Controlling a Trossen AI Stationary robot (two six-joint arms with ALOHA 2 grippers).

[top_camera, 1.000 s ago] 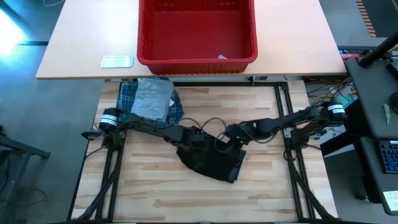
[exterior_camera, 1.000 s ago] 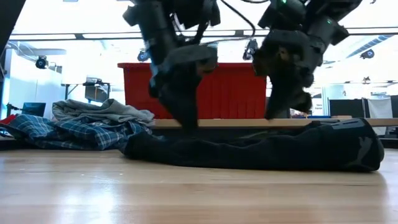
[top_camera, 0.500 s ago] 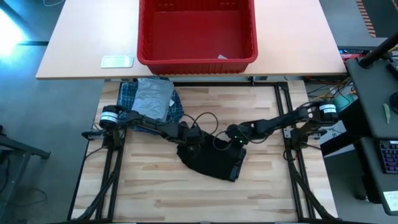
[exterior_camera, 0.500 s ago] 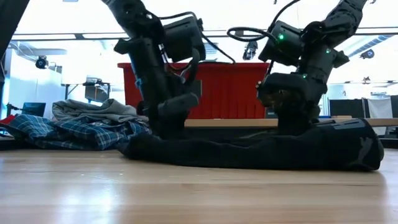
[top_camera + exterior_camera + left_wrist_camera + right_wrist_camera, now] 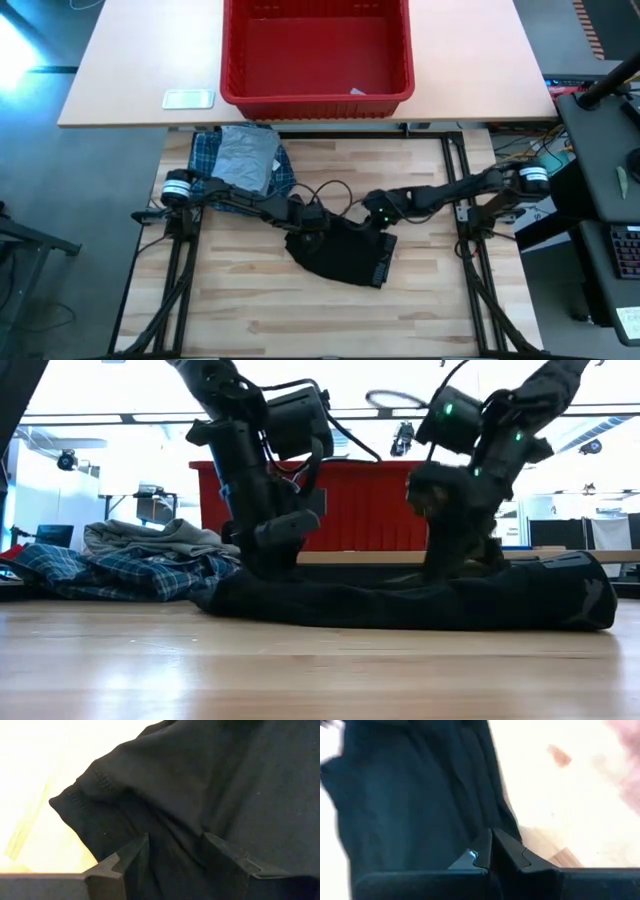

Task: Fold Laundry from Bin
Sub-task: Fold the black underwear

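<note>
Laundry, three pieces, all out of the bin (image 5: 316,95), which stands empty on the far desk (image 5: 120,70), well beyond both hands.

- Plaid shirt (image 5: 207,152) with grey T-shirt (image 5: 246,158) on top: heap at the wooden desk's (image 5: 250,310) far left corner, behind the left hand; looks bunched, so folding is judged unfinished.
- Black garment (image 5: 345,255): flat at mid-desk, directly under both hands, partly doubled over; fold under way.
- Left hand (image 5: 175,852): fingers apart, pressed down onto the cloth, a ridge of it between them; whether it is pinched cannot be told.
- Right hand (image 5: 490,851): fingers together, at the garment's far right edge, cloth directly beneath and beside it.
</note>
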